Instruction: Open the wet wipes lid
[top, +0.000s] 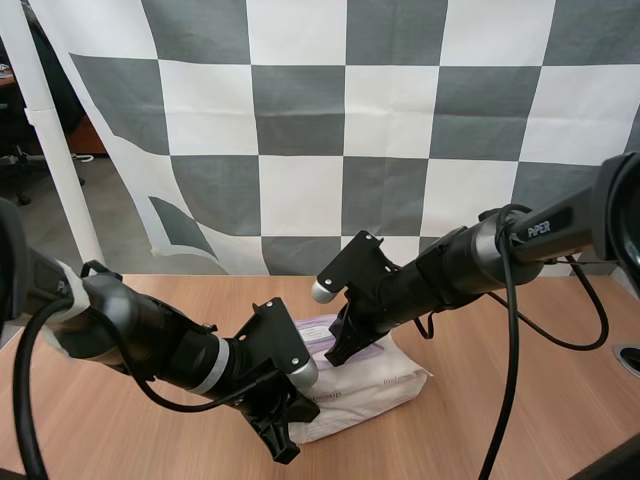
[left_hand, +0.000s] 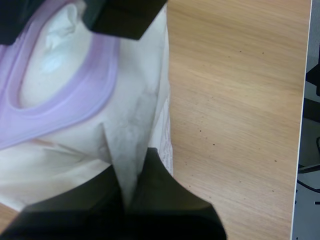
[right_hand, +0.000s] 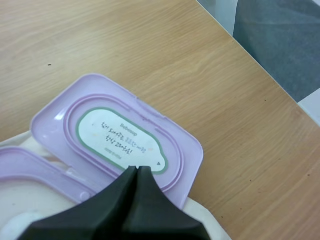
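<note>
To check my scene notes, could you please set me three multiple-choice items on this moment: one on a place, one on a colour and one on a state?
1. Where does the wet wipes pack lie?
A) in a wooden tray
B) on the wooden table
C) on top of a pot

2. What colour is the pack's lid?
A) green
B) red
C) lilac

3. What state is the lid in?
A) flipped open
B) shut flat
C) torn off

Answers:
1 B: the pack rests on bare wood between the two arms.
2 C: the lid and its frame both show lilac.
3 A: the lid lies folded back beside the opening's frame.
</note>
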